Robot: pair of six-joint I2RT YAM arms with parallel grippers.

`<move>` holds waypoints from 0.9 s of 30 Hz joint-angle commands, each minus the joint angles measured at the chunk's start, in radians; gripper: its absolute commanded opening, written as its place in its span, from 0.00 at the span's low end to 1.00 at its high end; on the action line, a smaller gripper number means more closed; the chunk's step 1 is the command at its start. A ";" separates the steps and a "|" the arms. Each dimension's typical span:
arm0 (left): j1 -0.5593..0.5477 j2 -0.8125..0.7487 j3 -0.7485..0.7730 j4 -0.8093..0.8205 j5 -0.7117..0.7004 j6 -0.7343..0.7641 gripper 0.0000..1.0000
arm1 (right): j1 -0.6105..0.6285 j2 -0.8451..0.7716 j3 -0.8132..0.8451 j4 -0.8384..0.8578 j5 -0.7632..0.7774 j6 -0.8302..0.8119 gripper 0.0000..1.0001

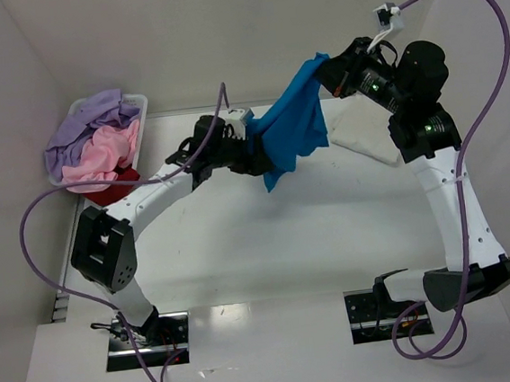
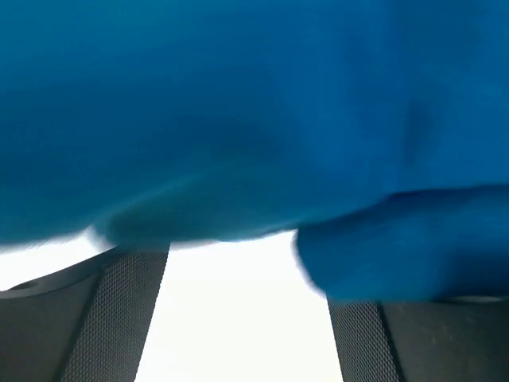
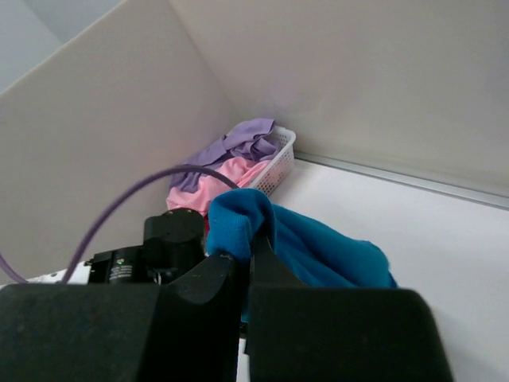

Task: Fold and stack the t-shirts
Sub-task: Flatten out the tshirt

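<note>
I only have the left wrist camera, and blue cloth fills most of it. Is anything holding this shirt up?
Observer: Yes. The right tool is shut on a bunch of the blue t-shirt, which hangs from it above the table.
Operator: Where does my left tool sit against it?
Observer: From above, the left tool is at the shirt's hanging end, its fingertips hidden behind the cloth.
Operator: What's in the basket?
Observer: The basket, far left, holds a lavender t-shirt and a pink t-shirt; a dark red t-shirt shows at its near edge.
</note>
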 commanded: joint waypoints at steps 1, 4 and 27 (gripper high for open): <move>-0.084 0.022 0.059 0.049 -0.350 -0.027 0.82 | 0.006 -0.044 0.013 0.068 -0.072 0.030 0.00; -0.127 0.048 0.071 0.029 -0.508 -0.041 0.84 | 0.006 -0.053 0.038 0.045 -0.063 0.018 0.00; -0.196 -0.196 -0.165 0.115 -0.211 -0.015 0.81 | 0.006 -0.104 -0.010 -0.012 0.135 -0.043 0.00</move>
